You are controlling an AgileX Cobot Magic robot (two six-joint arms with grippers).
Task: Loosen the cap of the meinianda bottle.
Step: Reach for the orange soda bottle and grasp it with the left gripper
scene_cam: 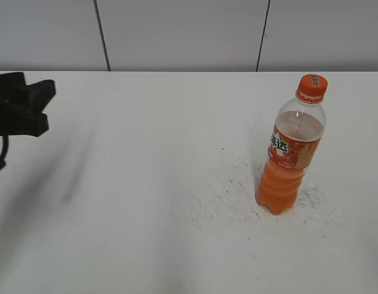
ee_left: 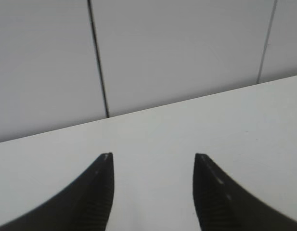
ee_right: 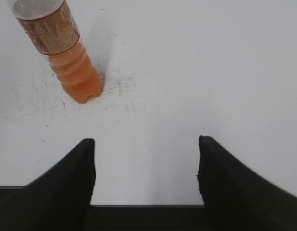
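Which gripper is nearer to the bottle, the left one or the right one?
Right. The right gripper has the bottle just ahead, to its left. The left gripper faces the wall with no bottle in its view; the left arm sits at the table's far left edge.

Matte black left end effector (ee_left: 153, 192) with tapered ribbed fingers, right end effector (ee_right: 146, 180) alike, black cable (scene_cam: 0, 153)

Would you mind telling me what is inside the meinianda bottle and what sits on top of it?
The meinianda bottle holds orange drink in its lower body, clear above. The cap sits on top. The label hides the liquid's surface.
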